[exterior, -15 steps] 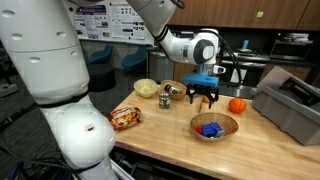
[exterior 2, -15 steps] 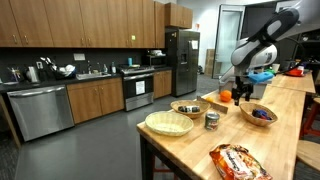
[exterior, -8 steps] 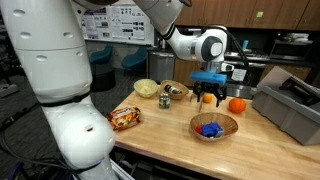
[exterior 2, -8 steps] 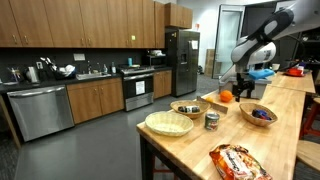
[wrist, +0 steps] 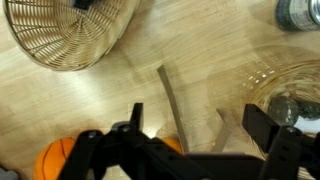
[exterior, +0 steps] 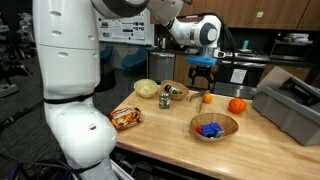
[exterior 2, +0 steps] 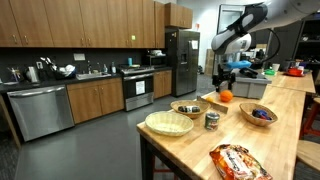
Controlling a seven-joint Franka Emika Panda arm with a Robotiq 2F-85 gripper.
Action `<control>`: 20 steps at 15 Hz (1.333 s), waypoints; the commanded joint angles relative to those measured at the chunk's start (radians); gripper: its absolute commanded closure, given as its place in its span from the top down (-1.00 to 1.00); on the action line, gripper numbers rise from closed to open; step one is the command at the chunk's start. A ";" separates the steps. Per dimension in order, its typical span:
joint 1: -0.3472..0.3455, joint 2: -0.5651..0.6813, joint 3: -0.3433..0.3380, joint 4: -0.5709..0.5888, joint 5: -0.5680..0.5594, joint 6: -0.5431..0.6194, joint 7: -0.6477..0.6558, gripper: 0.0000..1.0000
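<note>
The tabletop (exterior: pixel 160 138) carries everything. A bin (exterior: pixel 290 105) stands well apart from the small orange (exterior: pixel 207 98). A basket (exterior: pixel 214 127) sits near that orange, on the camera's side, and a larger orange (exterior: pixel 237 105) lies just beside it. The end effector (exterior: pixel 201 86) hangs above the small orange, fingers spread, holding nothing. By my judgement the orange rests free on the tabletop, with no grasp made.

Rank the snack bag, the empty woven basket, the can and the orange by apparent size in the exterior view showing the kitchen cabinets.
Largest: snack bag and empty woven basket, about alike; the bag lies nearest the camera, so they are not ranked against each other.
Next: can.
Smallest: orange, though it sits farthest away.
</note>
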 commanded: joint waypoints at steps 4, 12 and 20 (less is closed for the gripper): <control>-0.002 0.078 0.012 0.114 0.068 -0.107 0.083 1.00; -0.020 0.047 -0.010 0.025 0.088 -0.144 0.201 1.00; -0.033 0.023 -0.029 -0.083 0.169 -0.092 0.279 1.00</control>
